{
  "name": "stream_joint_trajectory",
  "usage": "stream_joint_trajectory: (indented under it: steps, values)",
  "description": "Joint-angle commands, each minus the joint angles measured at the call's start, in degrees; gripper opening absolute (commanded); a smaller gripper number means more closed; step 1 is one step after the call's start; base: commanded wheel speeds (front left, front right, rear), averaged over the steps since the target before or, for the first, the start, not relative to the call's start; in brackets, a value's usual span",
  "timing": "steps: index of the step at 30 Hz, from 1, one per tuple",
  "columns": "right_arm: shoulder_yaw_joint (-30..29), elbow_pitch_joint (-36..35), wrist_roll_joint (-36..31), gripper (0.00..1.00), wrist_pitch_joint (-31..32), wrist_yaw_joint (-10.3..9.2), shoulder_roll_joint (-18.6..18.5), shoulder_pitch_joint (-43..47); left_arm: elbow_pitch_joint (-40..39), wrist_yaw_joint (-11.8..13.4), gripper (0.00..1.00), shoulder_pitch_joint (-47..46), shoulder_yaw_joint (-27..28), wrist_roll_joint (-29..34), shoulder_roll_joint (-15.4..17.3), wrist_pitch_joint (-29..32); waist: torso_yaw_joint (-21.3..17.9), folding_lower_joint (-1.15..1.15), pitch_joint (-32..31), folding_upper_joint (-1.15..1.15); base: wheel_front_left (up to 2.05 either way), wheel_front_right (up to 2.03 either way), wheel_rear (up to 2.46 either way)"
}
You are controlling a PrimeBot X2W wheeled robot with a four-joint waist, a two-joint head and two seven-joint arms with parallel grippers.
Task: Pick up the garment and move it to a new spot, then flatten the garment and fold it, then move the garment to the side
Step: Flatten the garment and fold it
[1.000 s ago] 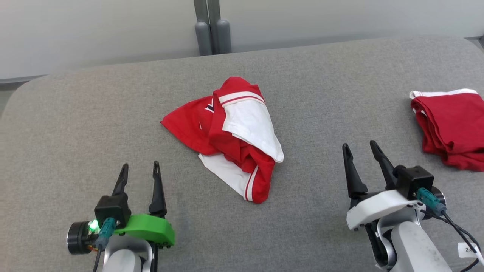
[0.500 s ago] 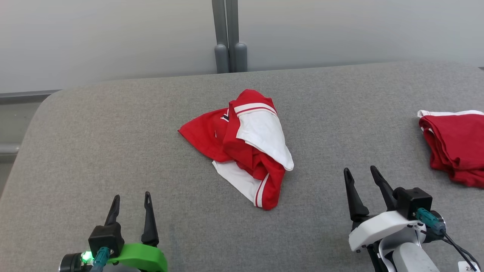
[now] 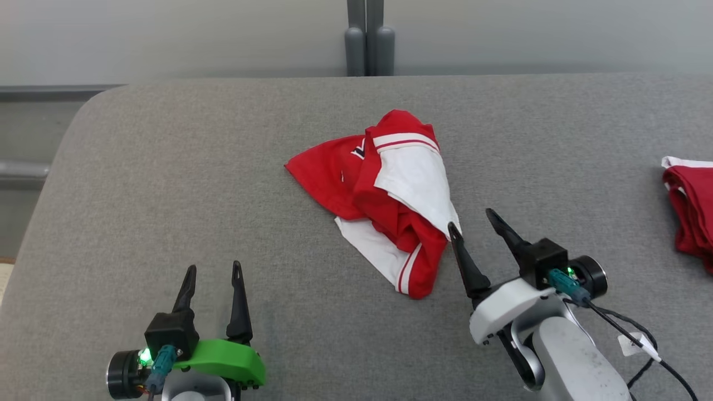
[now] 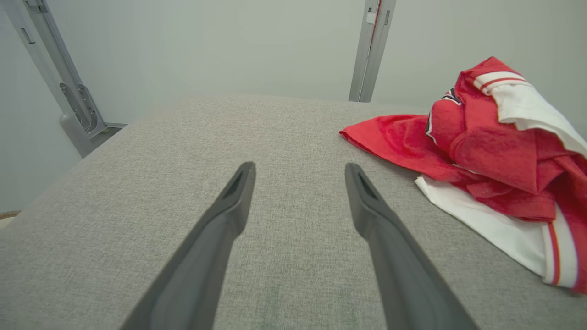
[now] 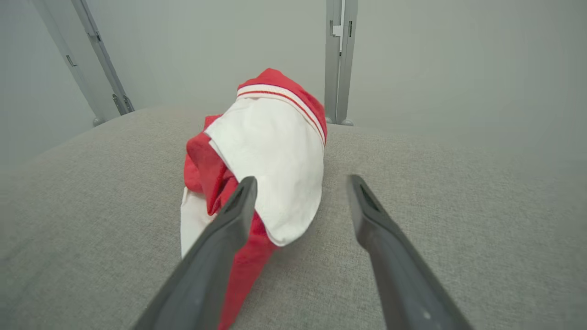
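A crumpled red and white garment [image 3: 390, 195] lies in a heap at the middle of the grey padded table [image 3: 167, 184]. My right gripper [image 3: 470, 218] stands open just right of the heap's near end, its left finger close beside the white flap. In the right wrist view the garment [image 5: 270, 156] sits straight ahead, partly behind the left finger, with nothing between the fingers of the right gripper [image 5: 300, 183]. My left gripper [image 3: 214, 267] is open near the front left, well clear of the cloth. The left wrist view has the garment [image 4: 486, 151] off to the right of the empty left gripper [image 4: 300, 168].
A second red garment [image 3: 690, 211], folded, lies at the table's right edge. A grey post [image 3: 367, 39] stands behind the table against a pale wall. The table's rounded left corner [image 3: 94, 106] drops off to the floor.
The camera has shifted, sliding the scene rightward. My right gripper has moved left and forward to the garment's near right side. The left gripper stays open near the front left.
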Motion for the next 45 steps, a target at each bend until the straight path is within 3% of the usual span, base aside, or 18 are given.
stream_joint_trajectory:
  steps: [1,12,27,28,29,31,33,45]
  values:
    - [0.65,1.10,-0.62,1.00,0.00,-0.06,-0.19,-1.86,0.04,0.41,1.00,-1.13,-0.28,-0.30,0.18,0.01,2.95,0.00,2.50,0.00,0.00,0.00,0.00]
    - [1.68,7.11,-5.22,1.00,0.00,-0.06,-0.33,-8.61,-0.44,1.46,1.00,-2.18,-1.69,-2.13,0.17,0.01,7.54,0.00,5.22,0.00,0.00,0.00,0.00]
    - [-0.66,6.85,-5.99,1.00,0.00,-0.06,-0.26,-8.28,-0.60,1.73,1.00,-2.65,-1.93,-2.59,0.17,0.01,6.62,0.00,5.62,0.00,0.00,0.00,0.00]
    - [-0.93,6.50,-5.81,0.87,-0.01,-0.06,-0.26,-8.24,-0.63,1.68,1.00,-2.68,-1.90,-2.56,0.17,0.01,6.54,0.00,5.58,0.00,0.00,0.00,0.00]
    - [-1.18,6.05,-5.50,0.62,0.00,-0.06,-0.23,-8.19,-0.72,1.64,1.00,-2.69,-1.87,-2.53,0.17,0.01,6.44,0.00,5.54,0.00,0.00,0.00,0.00]
    - [-1.30,5.86,-5.34,0.23,0.00,-0.06,-0.22,-7.88,-0.88,1.58,1.00,-2.61,-1.77,-2.48,0.17,0.01,6.26,0.00,5.54,0.00,0.00,0.00,0.00]
    - [-1.51,6.14,-5.44,0.00,0.00,-0.06,-0.21,-7.75,-0.67,1.48,1.00,-2.49,-1.79,-2.48,0.17,0.01,6.16,0.00,5.50,0.00,0.00,0.00,0.00]
    - [-6.58,-0.29,-3.26,0.00,-0.01,-0.06,-0.51,-8.35,0.00,1.27,1.00,-0.85,-0.78,-2.25,0.17,0.01,4.72,0.00,3.23,0.00,0.00,0.00,0.00]
